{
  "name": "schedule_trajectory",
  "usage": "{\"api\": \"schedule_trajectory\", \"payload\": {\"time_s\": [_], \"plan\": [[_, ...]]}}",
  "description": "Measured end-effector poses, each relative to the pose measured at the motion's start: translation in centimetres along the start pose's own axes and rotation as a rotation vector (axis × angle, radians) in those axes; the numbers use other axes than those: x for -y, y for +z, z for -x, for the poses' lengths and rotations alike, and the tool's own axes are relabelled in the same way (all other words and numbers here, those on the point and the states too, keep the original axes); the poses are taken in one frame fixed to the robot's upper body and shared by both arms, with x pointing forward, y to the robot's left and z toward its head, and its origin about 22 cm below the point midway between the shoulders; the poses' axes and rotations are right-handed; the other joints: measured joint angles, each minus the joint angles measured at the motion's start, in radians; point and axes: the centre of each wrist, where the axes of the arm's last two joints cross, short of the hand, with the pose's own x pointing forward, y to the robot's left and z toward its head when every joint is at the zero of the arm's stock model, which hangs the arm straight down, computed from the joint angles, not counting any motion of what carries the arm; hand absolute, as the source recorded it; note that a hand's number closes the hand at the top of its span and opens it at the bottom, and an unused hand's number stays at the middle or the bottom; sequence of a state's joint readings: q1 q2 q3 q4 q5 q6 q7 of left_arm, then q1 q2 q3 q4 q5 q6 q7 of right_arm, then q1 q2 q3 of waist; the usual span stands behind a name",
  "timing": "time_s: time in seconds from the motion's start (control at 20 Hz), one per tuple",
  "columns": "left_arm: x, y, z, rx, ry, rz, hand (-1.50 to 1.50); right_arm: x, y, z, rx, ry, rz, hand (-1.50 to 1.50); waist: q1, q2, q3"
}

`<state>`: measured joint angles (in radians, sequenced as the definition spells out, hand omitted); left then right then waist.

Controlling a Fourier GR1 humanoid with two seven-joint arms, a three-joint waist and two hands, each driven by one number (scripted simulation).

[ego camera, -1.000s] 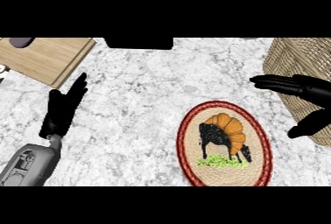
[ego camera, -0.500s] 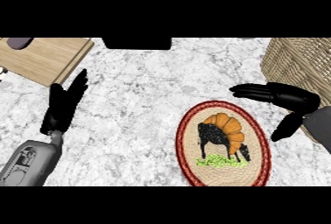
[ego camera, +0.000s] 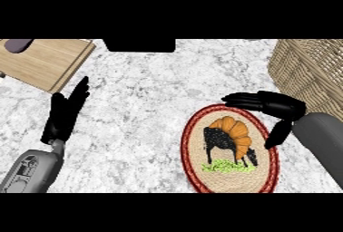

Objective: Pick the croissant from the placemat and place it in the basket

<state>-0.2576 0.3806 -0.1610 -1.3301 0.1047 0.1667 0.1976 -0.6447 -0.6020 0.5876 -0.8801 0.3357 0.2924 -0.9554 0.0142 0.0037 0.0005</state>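
Marble counter: croissant (ego camera: 236, 132) on the placemat (ego camera: 198, 158), just beneath the open right hand (ego camera: 271, 105).

Woven wicker basket (ego camera: 309, 72), marbled stone counter (ego camera: 147, 104), braided woven placemat (ego camera: 194, 154), wooden board (ego camera: 47, 63).

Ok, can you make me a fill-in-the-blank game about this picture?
1. The croissant lies on the ___.
2. The wicker basket sits at the counter's far ___ side.
3. The robot's ___ hand hovers beside the croissant.
4. The left hand is holding ___.

Missing words: placemat; right; right; nothing
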Motion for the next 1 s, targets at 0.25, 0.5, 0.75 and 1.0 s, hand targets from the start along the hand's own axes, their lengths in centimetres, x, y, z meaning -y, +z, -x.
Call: {"api": "schedule_trajectory", "payload": {"time_s": [0.25, 0.5, 0.75, 1.0], "plan": [[-0.3, 0.3, 0.8, -0.003, 0.003, -0.004, 0.0, -0.9, -1.1, 0.3, 0.009, -0.007, -0.01, -1.5, -0.003, -0.001, 0.0], [-0.3, 0.2, 0.2, -0.007, 0.007, 0.001, 0.0, -1.5, -2.1, 0.3, 0.01, -0.005, -0.035, -1.5, -0.006, -0.002, 0.0], [-0.2, 0.6, 0.9, -0.004, 0.002, -0.001, 0.0, -1.8, -3.2, 0.6, -0.005, -0.005, -0.059, -1.5, -0.004, -0.002, 0.0], [-0.5, 0.7, 0.9, -0.006, 0.001, 0.003, 0.0, -2.9, -3.6, 1.1, -0.017, -0.017, -0.082, -1.5, -0.004, -0.002, 0.0]]}}
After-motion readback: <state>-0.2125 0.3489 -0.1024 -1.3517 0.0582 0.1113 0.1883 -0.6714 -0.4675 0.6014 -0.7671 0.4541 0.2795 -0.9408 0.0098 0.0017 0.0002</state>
